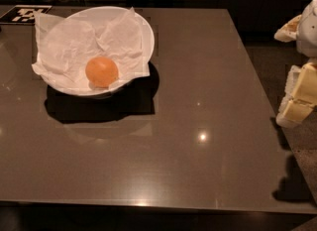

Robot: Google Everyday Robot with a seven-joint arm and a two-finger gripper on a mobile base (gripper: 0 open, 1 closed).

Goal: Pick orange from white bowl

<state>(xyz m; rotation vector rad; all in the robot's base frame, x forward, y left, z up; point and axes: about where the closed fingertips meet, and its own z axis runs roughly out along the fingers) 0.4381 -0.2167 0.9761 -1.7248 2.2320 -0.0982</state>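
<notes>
The orange [101,71] is small, round and glossy. It lies in the white bowl [146,31], on the crumpled white paper napkin [74,41] that lines it, towards the bowl's front. The bowl stands at the far left of the dark glossy table [198,141]. My gripper [296,101] is at the right edge of the view, off the table's right side, far from the bowl and the orange. It shows as white and pale yellow parts, partly cut off by the frame.
A black-and-white marker tag [25,13] lies at the table's far left corner. The table's right edge [257,76] runs between the gripper and the bowl. The floor to the right is dark.
</notes>
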